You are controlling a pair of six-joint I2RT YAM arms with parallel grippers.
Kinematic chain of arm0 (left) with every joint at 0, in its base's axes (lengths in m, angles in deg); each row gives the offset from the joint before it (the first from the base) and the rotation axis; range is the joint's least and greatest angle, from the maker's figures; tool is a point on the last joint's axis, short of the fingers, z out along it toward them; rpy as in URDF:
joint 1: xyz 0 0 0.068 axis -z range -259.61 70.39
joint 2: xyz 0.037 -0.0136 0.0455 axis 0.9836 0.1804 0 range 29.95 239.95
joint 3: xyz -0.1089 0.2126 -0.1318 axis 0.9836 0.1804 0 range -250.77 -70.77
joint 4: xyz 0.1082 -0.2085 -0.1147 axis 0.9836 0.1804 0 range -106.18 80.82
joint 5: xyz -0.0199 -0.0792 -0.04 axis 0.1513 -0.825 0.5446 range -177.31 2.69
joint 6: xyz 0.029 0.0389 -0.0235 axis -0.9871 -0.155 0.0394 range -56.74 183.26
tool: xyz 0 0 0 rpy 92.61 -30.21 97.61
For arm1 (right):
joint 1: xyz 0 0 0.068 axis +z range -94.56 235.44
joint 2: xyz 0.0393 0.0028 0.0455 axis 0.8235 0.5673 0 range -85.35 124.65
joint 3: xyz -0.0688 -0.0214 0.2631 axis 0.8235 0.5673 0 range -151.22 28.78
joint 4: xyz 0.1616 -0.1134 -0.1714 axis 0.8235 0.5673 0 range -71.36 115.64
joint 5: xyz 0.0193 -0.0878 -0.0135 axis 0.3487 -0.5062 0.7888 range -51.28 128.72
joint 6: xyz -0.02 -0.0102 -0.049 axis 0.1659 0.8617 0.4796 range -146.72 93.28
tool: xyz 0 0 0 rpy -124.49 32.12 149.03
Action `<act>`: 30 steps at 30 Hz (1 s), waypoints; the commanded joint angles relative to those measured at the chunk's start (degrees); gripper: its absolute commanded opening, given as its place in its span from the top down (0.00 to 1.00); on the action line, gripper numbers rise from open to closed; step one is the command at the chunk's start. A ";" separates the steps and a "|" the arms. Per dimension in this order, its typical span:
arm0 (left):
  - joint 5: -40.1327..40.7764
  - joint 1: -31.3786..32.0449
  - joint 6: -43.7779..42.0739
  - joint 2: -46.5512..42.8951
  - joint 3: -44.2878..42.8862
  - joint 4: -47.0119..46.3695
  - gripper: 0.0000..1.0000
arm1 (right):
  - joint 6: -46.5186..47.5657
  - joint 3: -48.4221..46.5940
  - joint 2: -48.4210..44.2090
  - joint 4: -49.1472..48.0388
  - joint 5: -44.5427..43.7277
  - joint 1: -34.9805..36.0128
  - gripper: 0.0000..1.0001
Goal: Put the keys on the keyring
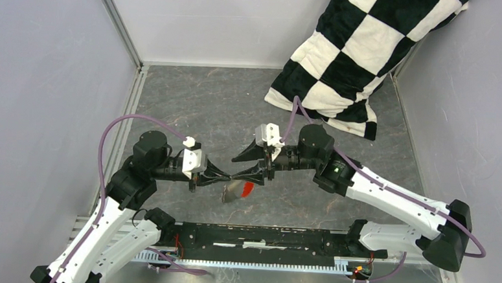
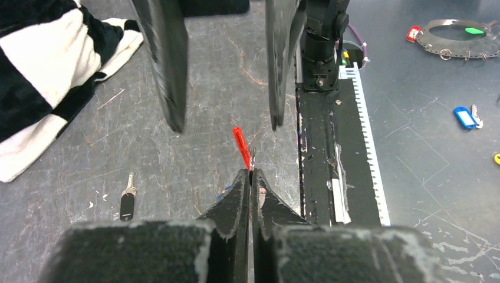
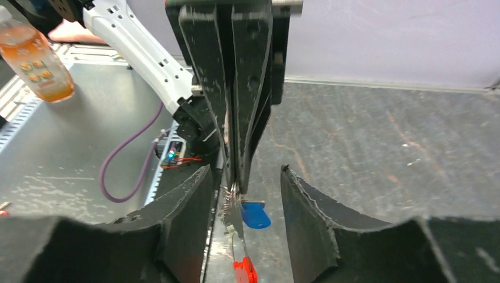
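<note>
Keyring [image 2: 240, 147] clamped in L claw [image 2: 252, 175]; R claw [image 3: 244, 177] fingers apart (straddling it).

Over the middle of the bench [image 1: 205, 106] the left gripper [image 1: 233, 177] and the right gripper [image 1: 250, 167] meet tip to tip. The left jaws pinch the keyring [image 3: 231, 197], which sits between the parted right jaws. Below the ring are its tag [image 1: 248, 189] and the hanging key [image 3: 255, 215]. The loose key [image 2: 127, 203] lies on the bench beyond the left gripper, toward the cushion [image 1: 356, 63] in the far right corner.
</note>
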State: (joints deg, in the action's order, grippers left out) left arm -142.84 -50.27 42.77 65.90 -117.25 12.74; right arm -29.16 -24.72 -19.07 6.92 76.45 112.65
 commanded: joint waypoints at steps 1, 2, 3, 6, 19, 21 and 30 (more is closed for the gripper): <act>0.10 -0.08 -0.94 -0.24 -1.87 0.38 0.98 | 12.26 -10.19 1.49 19.96 -1.20 -0.06 0.45; 0.14 -0.08 -0.81 -0.11 -1.86 0.51 0.98 | 13.74 -12.22 2.45 22.85 -1.26 -0.14 0.44; 0.15 -0.06 -0.55 -0.02 -1.93 0.45 0.98 | 15.20 -13.92 3.46 26.46 -1.42 -0.11 0.43; 0.07 -0.07 -0.13 0.22 -2.34 0.44 0.98 | 18.88 -19.29 6.70 34.00 -1.83 0.10 0.43; 0.95 -0.05 0.45 0.68 -2.04 0.47 0.98 | 24.56 -30.24 12.88 45.94 -8.34 4.72 0.53; 1.32 -0.08 0.62 0.95 -2.23 0.51 0.98 | 25.08 -31.27 13.70 47.36 -8.31 5.17 0.54; 2.34 -0.07 -0.19 0.15 -1.44 0.44 0.98 | 25.12 -34.33 13.29 50.87 -11.25 5.53 0.51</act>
State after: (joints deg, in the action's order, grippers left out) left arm -141.33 -50.27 42.81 66.75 -117.28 15.48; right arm -4.31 -55.75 -4.95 55.37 66.94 117.61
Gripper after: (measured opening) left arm 0.042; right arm 0.480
